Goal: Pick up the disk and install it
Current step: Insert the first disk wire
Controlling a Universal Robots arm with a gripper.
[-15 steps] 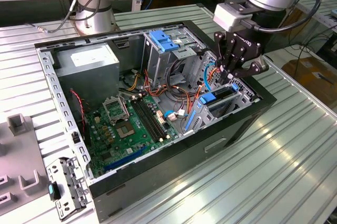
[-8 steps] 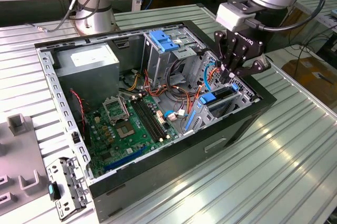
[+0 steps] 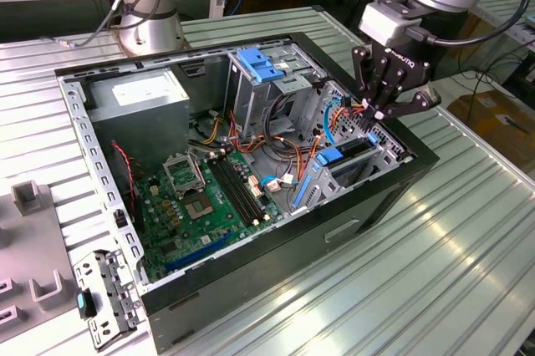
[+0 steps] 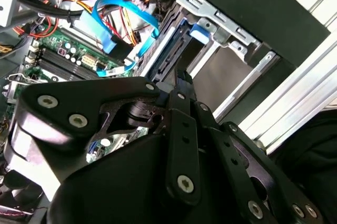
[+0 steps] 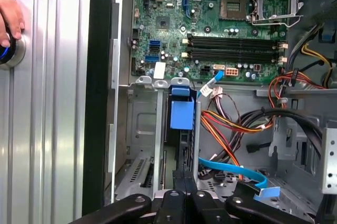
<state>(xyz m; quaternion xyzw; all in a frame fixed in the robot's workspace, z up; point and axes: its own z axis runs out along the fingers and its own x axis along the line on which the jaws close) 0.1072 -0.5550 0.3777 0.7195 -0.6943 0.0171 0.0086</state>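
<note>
In the exterior view, one arm holds its single hand (image 3: 376, 114) over the end of the one open computer case (image 3: 368, 205) that lies toward the exterior view's right, on the ribbed tabletop (image 3: 468, 231). The hand's two fingers are closed together, empty, with their tips at the upper edge of the one disk (image 3: 343, 155). The disk stands on edge in a drive bay (whether the tips touch it, I cannot tell). One blue latch (image 3: 255, 63) tops the taller cage.

In the second wrist view, the hand (image 4: 181, 79) hangs just above the disk (image 4: 200, 30).

In the first wrist view, the hand (image 5: 184, 179) lines up with the disk (image 5: 182, 113). One person's fingers (image 5: 9, 16) rest on one round button (image 5: 10, 56).
</note>
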